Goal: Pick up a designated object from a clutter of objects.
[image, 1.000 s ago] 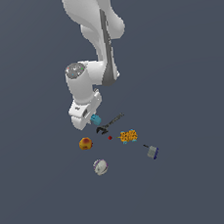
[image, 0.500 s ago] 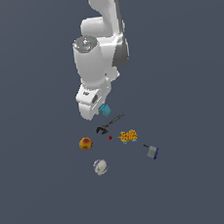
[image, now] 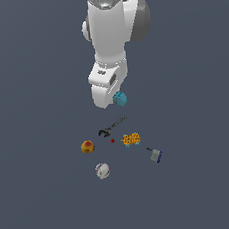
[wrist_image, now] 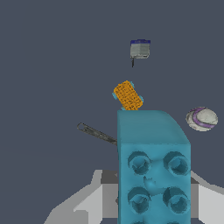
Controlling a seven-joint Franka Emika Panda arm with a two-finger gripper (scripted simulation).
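Note:
The cyan-blue studded block (image: pixel 120 98) hangs in my gripper (image: pixel 116 101), lifted well above the floor and the rest of the clutter. In the wrist view the block (wrist_image: pixel 153 166) fills the foreground, studs facing the camera, with the grey fingers (wrist_image: pixel 85 205) on either side of it. The gripper is shut on it. Below lie the black wrench (image: pixel 113 126), the orange-red ball (image: pixel 87 146), the orange-yellow block (image: pixel 131 139), the white-purple ball (image: pixel 103 170) and the grey-blue piece (image: pixel 156 155).
The wrist view shows the wrench (wrist_image: pixel 97 133), the orange-yellow block (wrist_image: pixel 127 95), the grey-blue piece (wrist_image: pixel 140 48) and the white-purple ball (wrist_image: pixel 201 118) on the dark grey floor. A tiny red dot (image: pixel 112 141) sits by the wrench.
The arm has risen and swung toward the exterior view's right, carrying the blue block up off the floor. The other items have not moved.

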